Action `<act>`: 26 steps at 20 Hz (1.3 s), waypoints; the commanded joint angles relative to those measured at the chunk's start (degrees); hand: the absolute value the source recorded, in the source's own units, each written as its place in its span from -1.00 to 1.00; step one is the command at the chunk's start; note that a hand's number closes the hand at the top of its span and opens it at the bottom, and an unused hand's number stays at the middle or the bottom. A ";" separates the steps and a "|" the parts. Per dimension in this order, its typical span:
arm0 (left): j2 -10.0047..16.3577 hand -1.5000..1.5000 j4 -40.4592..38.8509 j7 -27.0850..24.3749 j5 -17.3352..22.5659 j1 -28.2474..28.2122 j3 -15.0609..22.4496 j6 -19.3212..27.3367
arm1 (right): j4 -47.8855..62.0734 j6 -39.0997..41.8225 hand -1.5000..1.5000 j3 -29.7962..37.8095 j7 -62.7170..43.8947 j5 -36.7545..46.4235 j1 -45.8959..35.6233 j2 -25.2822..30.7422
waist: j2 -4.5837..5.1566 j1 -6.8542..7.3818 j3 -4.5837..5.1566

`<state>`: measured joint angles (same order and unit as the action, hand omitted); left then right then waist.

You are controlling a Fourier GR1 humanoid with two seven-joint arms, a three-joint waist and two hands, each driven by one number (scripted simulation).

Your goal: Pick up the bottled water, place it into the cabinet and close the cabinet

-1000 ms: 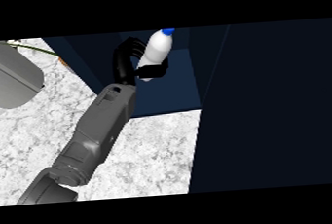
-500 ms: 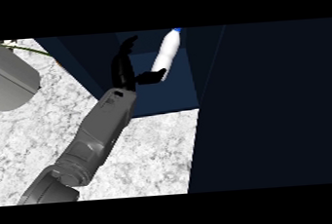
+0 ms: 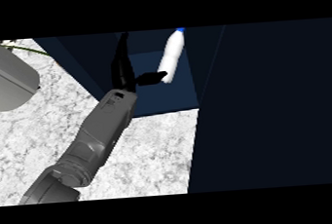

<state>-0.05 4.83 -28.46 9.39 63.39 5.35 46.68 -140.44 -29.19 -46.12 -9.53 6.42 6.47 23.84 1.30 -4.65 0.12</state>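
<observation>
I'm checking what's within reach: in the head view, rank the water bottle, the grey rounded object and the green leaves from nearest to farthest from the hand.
1. Water bottle: just right of the left hand, inside the cabinet.
2. Grey rounded object and green leaves: both off to the left, too close to call.

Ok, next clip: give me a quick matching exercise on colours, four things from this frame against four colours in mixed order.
Things:
1. bottled water
2. left hand
3. counter
4. cabinet

Colours:
A. dark blue
B. black
C. white with a blue cap
D. mottled grey and white

Pairs: 1-C, 2-B, 3-D, 4-A
</observation>
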 commanded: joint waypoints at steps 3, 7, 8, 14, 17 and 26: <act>1.21 -1.00 2.19 -2.94 0.56 -1.18 -0.95 -8.07 | -4.54 -0.18 -1.00 -2.04 -1.28 1.10 2.26 0.75 | -0.25 0.97 -0.01; 0.20 1.00 8.07 -11.21 4.48 -3.95 -4.64 -14.89 | -4.32 -0.48 -1.00 -1.99 -1.73 1.13 1.46 0.42 | -0.22 1.22 0.11; 0.06 1.00 9.29 -11.44 5.22 -2.57 -5.25 -16.37 | -3.04 -0.65 -1.00 -1.97 0.68 0.80 3.50 1.34 | -0.47 1.15 0.00; 0.05 1.00 12.30 -15.94 8.58 -6.50 -4.56 -26.85 | -4.01 -1.54 -1.00 -2.98 -5.99 3.85 -0.40 -0.73 | -1.12 2.66 0.05; 0.04 1.00 12.91 -14.37 12.38 -6.09 -3.21 -30.85 | -3.75 -0.56 -1.00 -1.43 -2.43 1.09 0.76 0.57 | -1.12 2.03 -0.05; 0.05 1.00 25.01 -9.22 17.28 -15.80 3.50 -44.14 | -6.97 -1.87 -1.00 0.62 -0.93 2.17 5.61 5.44 | -2.31 4.80 -0.13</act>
<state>-0.02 24.52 -39.24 24.19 53.35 8.01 7.92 -141.13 -31.09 -45.56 -9.81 5.98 8.20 25.96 -0.16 -1.44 0.09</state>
